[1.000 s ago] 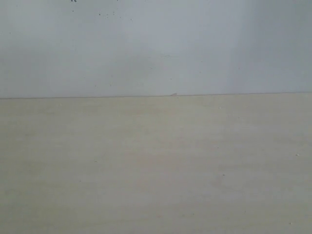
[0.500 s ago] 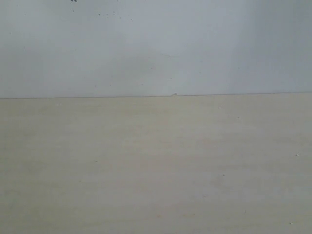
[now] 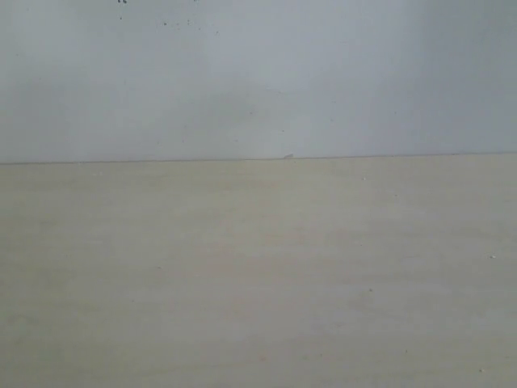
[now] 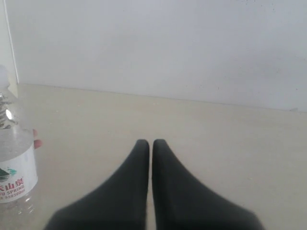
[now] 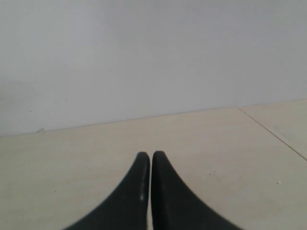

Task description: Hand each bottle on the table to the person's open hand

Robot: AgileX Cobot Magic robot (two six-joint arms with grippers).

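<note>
In the left wrist view a clear bottle with a white label (image 4: pixel 13 165) stands at the frame's edge, and a bit of skin, perhaps a fingertip (image 4: pixel 36 143), shows behind it. My left gripper (image 4: pixel 151 143) is shut and empty, low over the pale table (image 4: pixel 230 143). My right gripper (image 5: pixel 150 155) is also shut with nothing in it, over the same table (image 5: pixel 72 163). The exterior view holds only bare table (image 3: pixel 258 275) and wall; neither gripper appears there. The other two bottles and the person's open hand are out of view.
A pale grey wall (image 3: pixel 258 81) rises behind the table's far edge. In the right wrist view a thin seam (image 5: pixel 273 134) crosses the table surface near one side.
</note>
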